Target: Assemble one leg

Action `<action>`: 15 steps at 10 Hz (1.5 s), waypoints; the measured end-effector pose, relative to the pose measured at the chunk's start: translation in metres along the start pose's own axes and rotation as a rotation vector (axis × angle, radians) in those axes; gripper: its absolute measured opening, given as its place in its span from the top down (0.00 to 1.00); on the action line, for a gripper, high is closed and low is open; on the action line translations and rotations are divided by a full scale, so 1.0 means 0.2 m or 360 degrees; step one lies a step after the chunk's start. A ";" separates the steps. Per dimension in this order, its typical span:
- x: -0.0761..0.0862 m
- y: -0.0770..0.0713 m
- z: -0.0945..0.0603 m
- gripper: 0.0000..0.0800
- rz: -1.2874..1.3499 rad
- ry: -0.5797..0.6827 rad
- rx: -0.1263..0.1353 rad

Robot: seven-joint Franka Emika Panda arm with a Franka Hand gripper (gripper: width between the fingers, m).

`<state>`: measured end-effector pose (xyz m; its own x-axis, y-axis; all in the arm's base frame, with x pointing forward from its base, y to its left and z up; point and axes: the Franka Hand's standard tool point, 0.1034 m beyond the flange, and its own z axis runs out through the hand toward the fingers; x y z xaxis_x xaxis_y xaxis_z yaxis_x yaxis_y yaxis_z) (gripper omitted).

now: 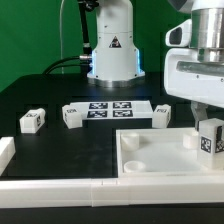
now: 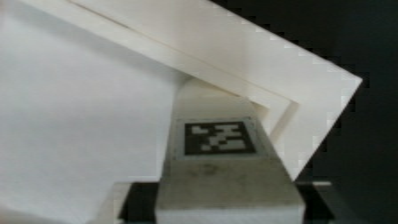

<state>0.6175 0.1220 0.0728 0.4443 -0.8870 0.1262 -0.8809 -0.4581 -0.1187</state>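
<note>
My gripper [image 1: 207, 118] is shut on a leg [image 1: 210, 138], a small white block with a black-and-white tag on its face. It holds the leg upright over the corner of the large white tray-like piece [image 1: 160, 168] at the exterior view's right. I cannot tell whether the leg touches that piece. In the wrist view the leg [image 2: 219, 150] sits between the dark fingers [image 2: 146, 200] of the gripper [image 2: 226, 203], with the tray piece's corner [image 2: 267, 70] beneath it. Three more legs lie on the black table: one at the left [image 1: 31, 121], one beside it [image 1: 73, 115], one right of centre [image 1: 161, 113].
The marker board [image 1: 110, 108] lies flat between the loose legs. A long white bar [image 1: 60, 190] edges the table's front, and a short one [image 1: 5, 150] stands at the left. The robot's base [image 1: 113, 50] stands at the back before a green backdrop.
</note>
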 end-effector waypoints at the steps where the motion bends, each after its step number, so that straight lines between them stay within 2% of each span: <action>1: 0.00 0.00 0.00 0.54 -0.0063 -0.0001 0.0001; 2: -0.01 0.00 0.00 0.31 -0.0068 -0.0003 0.0004; 3: -0.01 0.00 0.00 0.31 -0.0257 0.0000 0.0006; 4: -0.01 0.00 0.00 0.21 -0.0432 0.0002 0.0008; 9: -0.01 -0.01 -0.03 0.19 -0.1402 -0.0003 0.0007; 13: 0.05 -0.03 -0.04 0.19 -0.2307 -0.0012 0.0014; 15: 0.05 -0.03 -0.03 0.19 -0.2529 0.0006 -0.0009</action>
<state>0.6269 0.1154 0.0806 0.8729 0.4742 0.1147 0.4594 -0.8780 0.1343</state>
